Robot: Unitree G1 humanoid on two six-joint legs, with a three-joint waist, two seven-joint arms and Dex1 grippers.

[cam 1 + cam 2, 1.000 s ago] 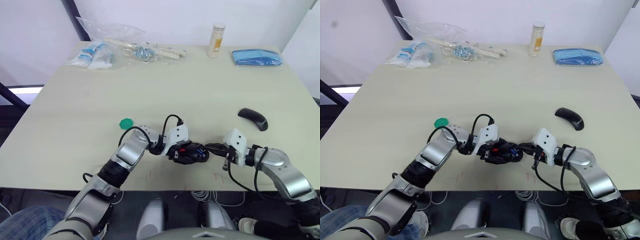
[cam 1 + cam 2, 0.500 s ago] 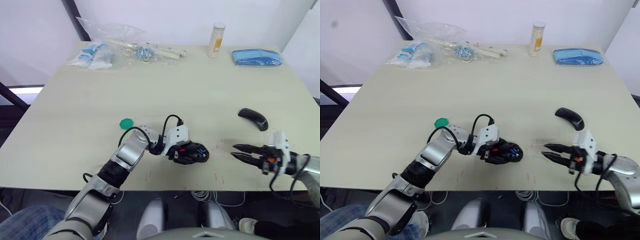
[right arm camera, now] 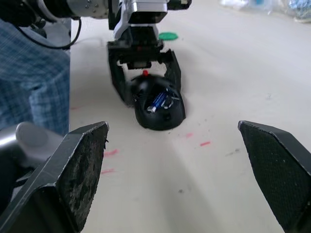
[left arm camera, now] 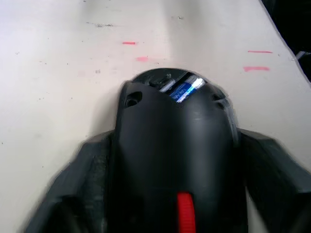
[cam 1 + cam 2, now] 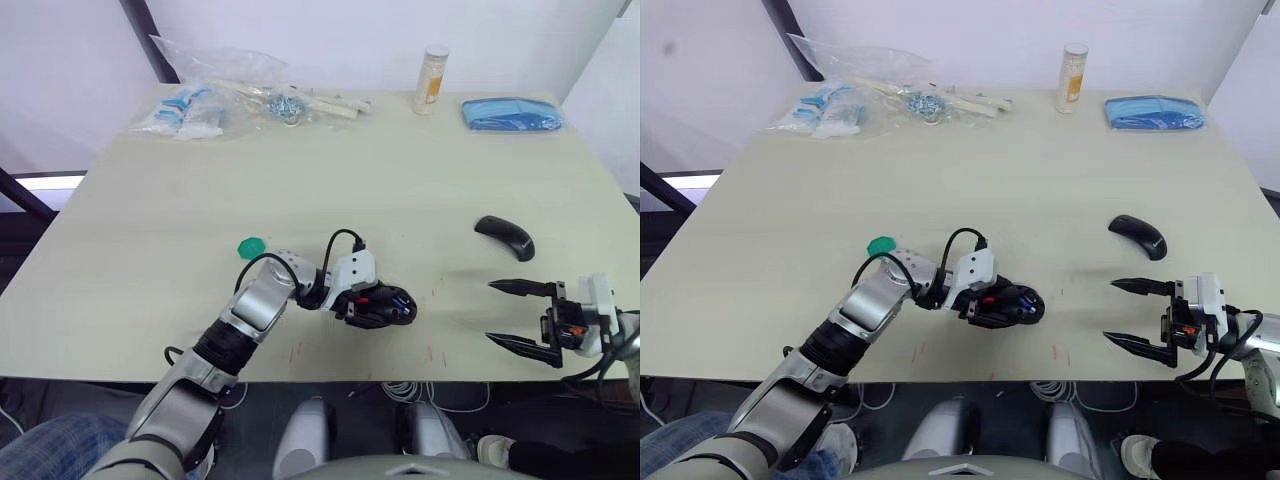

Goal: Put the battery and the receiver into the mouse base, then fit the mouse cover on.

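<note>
Two grippers working | left gripper (image 5: 385, 305) clamping mouse base (image 5: 383, 307) at lower centre, steadying it, battery (image 3: 159, 100) seated inside | right gripper (image 5: 522, 315) hanging wide open, empty, lower right | mouse cover (image 5: 505, 236) lying right of centre, likely next pick | receiver too small to tell

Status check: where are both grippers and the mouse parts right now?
Left gripper clamped on mouse base, battery seated inside. Right gripper open, empty. Mouse cover on table beyond it, path clear.

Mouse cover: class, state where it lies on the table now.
The mouse cover lies on the table's right side, beyond the open right gripper and to the right of the mouse base.
</note>
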